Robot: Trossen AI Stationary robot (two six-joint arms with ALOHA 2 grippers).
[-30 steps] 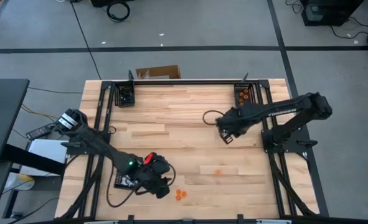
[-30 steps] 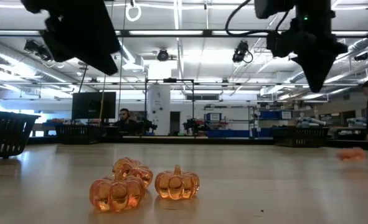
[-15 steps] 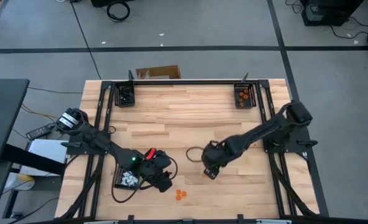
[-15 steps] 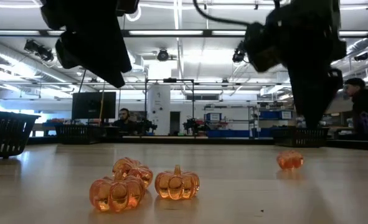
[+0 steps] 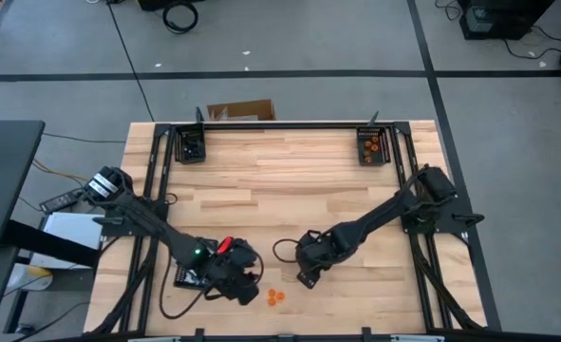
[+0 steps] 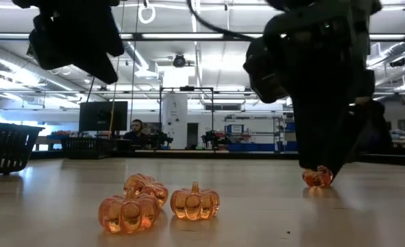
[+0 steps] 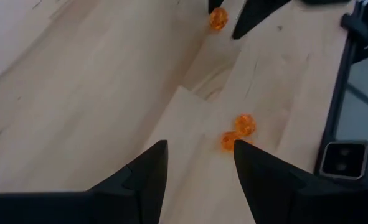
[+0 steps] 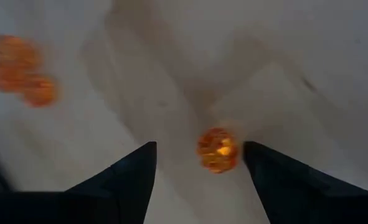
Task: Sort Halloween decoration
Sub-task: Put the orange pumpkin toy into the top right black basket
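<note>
Low view: right gripper [image 6: 320, 171] down at the desk [image 6: 257, 206], fingers spread wide either side of a lone orange pumpkin [image 6: 318, 177], not yet closed on it. The right wrist view confirms: pumpkin sits between the two open fingers, touching neither that I can see.

Handling, my guess: the pumpkins look like translucent moulded plastic or glass, so light, stiff and slick. The ribbed round body could squirt sideways under a pinch. Best hold is across the widest part of the body, low, not by the little stem. Light enough to roll if nudged.

Count of orange on open desk: four. One at the right gripper; a cluster of three [image 6: 157, 202] near the front edge, touching or nearly so. More orange ones sit in the far right tray [image 5: 371, 147], too small to count. White pieces lie in the tray [image 5: 191, 276] by the left arm, number unclear. Black ones: none I can make out.

Left gripper [image 7: 199, 168] hovers above the desk just beside the cluster, fingers apart, empty.
</note>
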